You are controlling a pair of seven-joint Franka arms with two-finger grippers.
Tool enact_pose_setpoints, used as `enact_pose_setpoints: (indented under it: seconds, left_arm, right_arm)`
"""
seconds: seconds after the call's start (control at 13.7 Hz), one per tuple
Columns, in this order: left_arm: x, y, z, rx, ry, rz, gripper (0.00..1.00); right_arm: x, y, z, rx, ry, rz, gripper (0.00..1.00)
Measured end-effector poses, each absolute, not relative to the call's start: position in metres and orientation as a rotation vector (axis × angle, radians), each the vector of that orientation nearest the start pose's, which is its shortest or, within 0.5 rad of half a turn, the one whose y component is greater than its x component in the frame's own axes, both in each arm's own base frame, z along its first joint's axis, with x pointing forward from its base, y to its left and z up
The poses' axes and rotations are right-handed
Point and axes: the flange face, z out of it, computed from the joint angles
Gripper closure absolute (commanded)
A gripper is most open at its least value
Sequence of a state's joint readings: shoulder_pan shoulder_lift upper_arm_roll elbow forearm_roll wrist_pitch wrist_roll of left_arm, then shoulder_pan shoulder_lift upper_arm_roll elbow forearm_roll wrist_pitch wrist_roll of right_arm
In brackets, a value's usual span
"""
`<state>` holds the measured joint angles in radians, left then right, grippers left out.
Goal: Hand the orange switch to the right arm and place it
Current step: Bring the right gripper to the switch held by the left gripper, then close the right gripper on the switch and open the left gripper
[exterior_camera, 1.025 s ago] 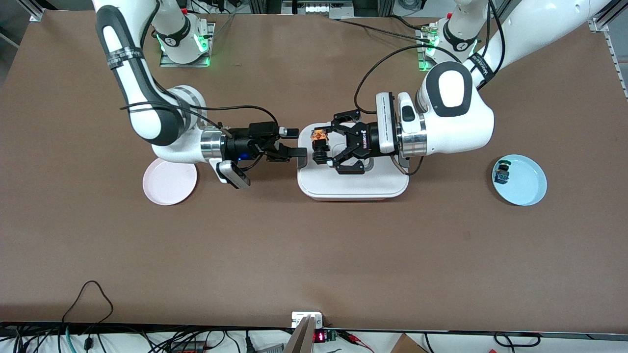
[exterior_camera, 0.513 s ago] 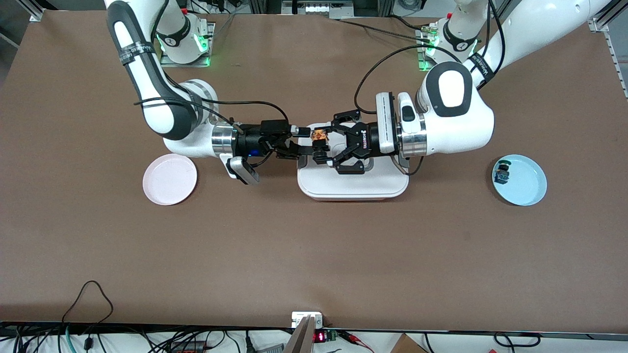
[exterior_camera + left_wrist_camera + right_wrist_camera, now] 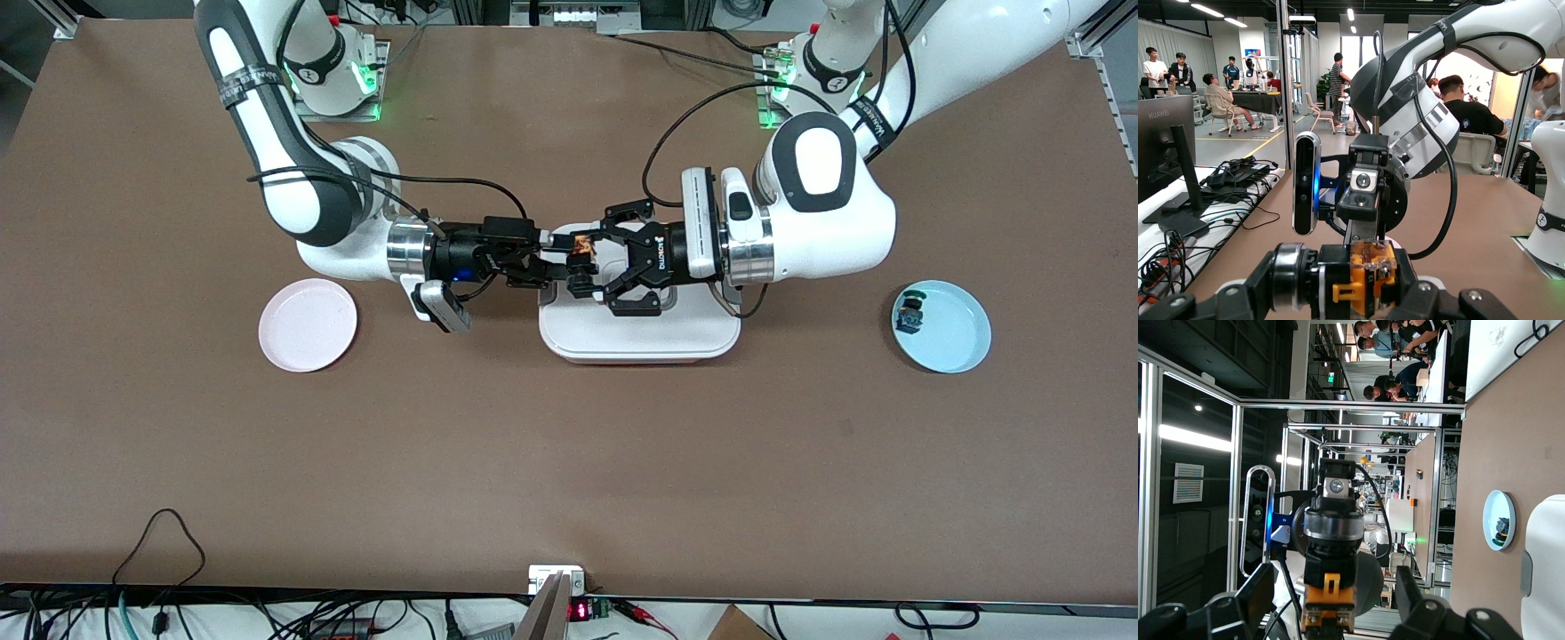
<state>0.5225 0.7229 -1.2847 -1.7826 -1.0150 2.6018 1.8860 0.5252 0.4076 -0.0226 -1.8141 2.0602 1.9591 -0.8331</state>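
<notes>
The orange switch (image 3: 580, 252) has a black body and an orange part. My left gripper (image 3: 581, 263) is shut on it and holds it in the air over the edge of the white tray (image 3: 640, 338). My right gripper (image 3: 560, 258) meets it head-on from the right arm's end, and its open fingers stand on either side of the switch. In the right wrist view the switch (image 3: 1329, 600) sits between the right fingers (image 3: 1265, 590) with a gap on each side. In the left wrist view the switch (image 3: 1365, 283) fills the left gripper (image 3: 1345, 297).
A pink plate (image 3: 308, 325) lies toward the right arm's end of the table. A blue plate (image 3: 951, 338) with a blue-and-green small part (image 3: 909, 311) lies toward the left arm's end; it also shows in the right wrist view (image 3: 1491, 520).
My right gripper has moved toward the left gripper, and its open fingers now bracket the switch. The left arm and the switch have not moved.
</notes>
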Motion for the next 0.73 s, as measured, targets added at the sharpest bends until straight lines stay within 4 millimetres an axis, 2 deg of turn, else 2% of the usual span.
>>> enact_pose_setpoints:
  seconds: [0.22, 0.51, 0.66, 0.73]
  left_arm:
    - [0.5840, -0.3349, 0.4309, 1.412, -1.311, 1.126, 0.83]
    - [0.5848, -0.3345, 0.4321, 1.412, -1.309, 1.130, 0.83]
    - [0.5852, -0.3343, 0.4328, 1.408, -1.314, 1.136, 0.83]
    - [0.5852, -0.3343, 0.4328, 1.408, -1.314, 1.137, 0.82]
  right_arm:
    - [0.5603, 0.3799, 0.3781, -1.460, 0.029, -0.130, 0.47]
    - [0.5625, 0.3803, 0.3796, -1.471, 0.038, -0.144, 0.79]
    - [0.5625, 0.3804, 0.3798, -1.468, 0.044, -0.142, 0.87]
    - [0.5625, 0.3804, 0.3798, -1.468, 0.044, -0.142, 0.95]
